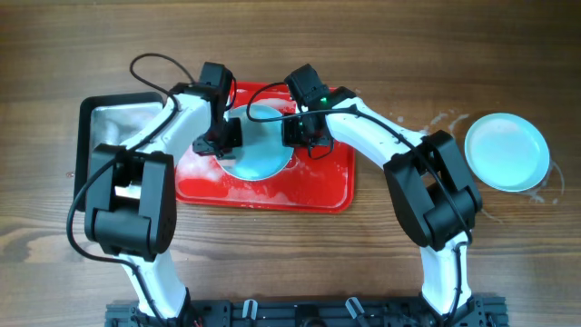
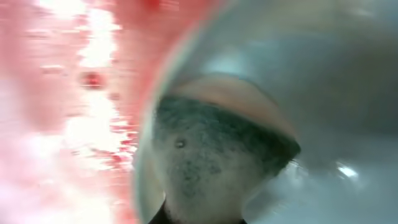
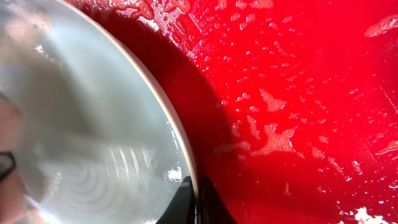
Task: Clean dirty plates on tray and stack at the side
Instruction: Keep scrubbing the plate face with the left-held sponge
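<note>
A light-cyan plate (image 1: 263, 156) lies on the wet red tray (image 1: 318, 186). My left gripper (image 1: 221, 141) is at the plate's left rim, shut on a sponge (image 2: 211, 155) with a green scrub face that presses on the plate (image 2: 336, 93). My right gripper (image 1: 304, 136) is at the plate's right side. In the right wrist view its fingers (image 3: 198, 200) pinch the rim of the plate (image 3: 81, 124) over the tray (image 3: 298, 93). A second plate (image 1: 507, 152), clean-looking, lies on the table at the far right. A third plate is not in view.
A metal tray with a black rim (image 1: 113, 118) stands left of the red tray, under my left arm. Foam and water drops cover the red tray (image 2: 62, 124). Wet marks surround the plate at the right.
</note>
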`<state>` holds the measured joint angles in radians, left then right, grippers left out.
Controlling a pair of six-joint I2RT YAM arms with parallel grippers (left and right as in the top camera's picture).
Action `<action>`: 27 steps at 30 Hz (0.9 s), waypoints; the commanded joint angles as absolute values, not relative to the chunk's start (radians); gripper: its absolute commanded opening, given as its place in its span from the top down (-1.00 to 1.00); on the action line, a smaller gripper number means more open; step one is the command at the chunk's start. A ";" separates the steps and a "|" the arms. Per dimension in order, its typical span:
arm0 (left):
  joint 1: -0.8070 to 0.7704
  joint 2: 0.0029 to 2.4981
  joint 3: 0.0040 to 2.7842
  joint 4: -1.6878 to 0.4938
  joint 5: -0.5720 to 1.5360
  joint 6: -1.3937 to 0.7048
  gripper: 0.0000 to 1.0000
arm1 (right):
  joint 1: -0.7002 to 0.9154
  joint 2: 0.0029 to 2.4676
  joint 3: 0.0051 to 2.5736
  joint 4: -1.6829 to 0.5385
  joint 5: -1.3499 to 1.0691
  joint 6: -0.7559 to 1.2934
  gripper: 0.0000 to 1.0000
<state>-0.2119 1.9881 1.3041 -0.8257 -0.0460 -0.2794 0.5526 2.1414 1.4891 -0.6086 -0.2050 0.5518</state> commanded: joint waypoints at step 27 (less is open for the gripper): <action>-0.193 1.787 1.340 -0.908 -0.638 -0.652 0.92 | 0.548 2.183 1.478 -0.617 -0.183 0.554 0.91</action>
<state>-0.1898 1.8732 1.3346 -0.8829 -0.6247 -0.6113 0.5575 2.1433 1.5002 -0.6052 -0.2447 0.5552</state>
